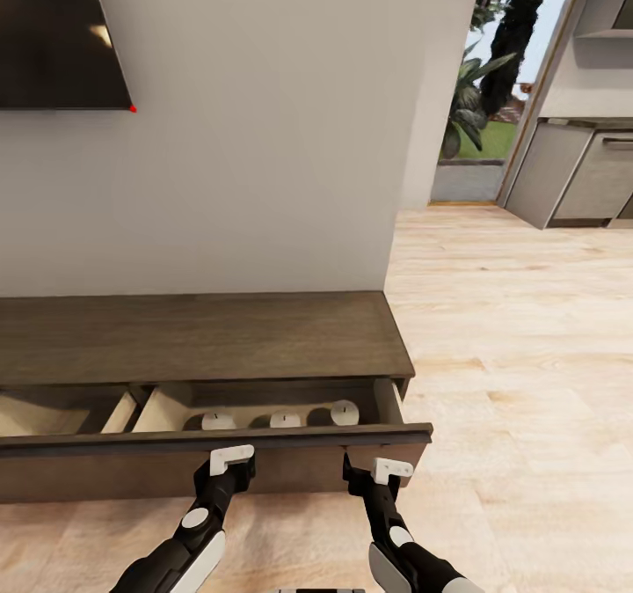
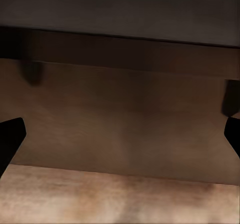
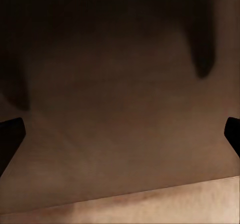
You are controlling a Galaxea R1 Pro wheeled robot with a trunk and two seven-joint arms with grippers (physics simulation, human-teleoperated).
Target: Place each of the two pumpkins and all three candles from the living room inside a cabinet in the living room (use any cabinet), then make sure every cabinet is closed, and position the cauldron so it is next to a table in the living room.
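The cabinet is long and low, dark-brown wood w/ a flat matte top, standing against a plain white wall. Its top drawer is pulled out, showing a smooth light beige inside. In the right part of this drawer stand 3 candles in one row: left candle, middle candle, right candle. They are short stubby cylinders w/ pale whitish round tops, slightly apart from each other.

Both arms reach to the drawer front from below. The left gripper has its 2 dark fingers spread wide, nothing between them, facing the brown wood panel close up. The right gripper is the same, fingers wide apart and empty, very near the panel; whether it touches the wood I cannot tell, the view is dark.

The floor is light wood planks. At the right, far off, are grey kitchen units. A black TV screen hangs upper left.
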